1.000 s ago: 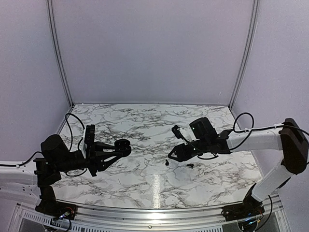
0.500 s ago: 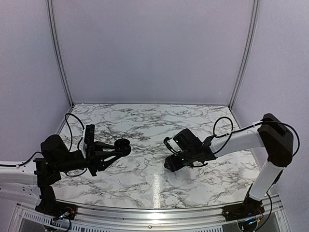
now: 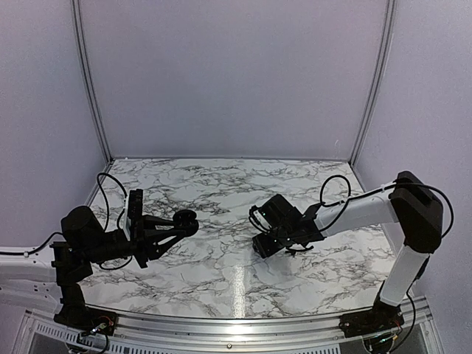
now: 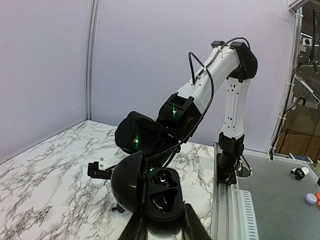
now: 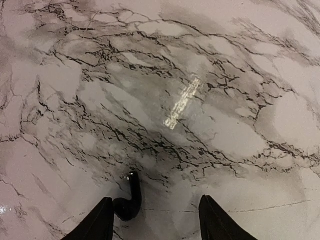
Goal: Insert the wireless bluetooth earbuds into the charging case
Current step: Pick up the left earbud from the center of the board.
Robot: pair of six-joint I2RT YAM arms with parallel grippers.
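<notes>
An earbud [image 5: 128,204] lies between right gripper's [image 5: 155,198] spread fingers [image 5: 100,223]; left gripper [image 4: 165,225] pinches charging case [image 4: 161,196]

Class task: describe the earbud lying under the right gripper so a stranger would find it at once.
Start at the marble table and follow the white right arm down to the right gripper, open near the surface. Between its fingers, close against one, lies the earbud: tiny, glossy black, a round bud with a short stem, far smaller than the fingers beside it.
</notes>
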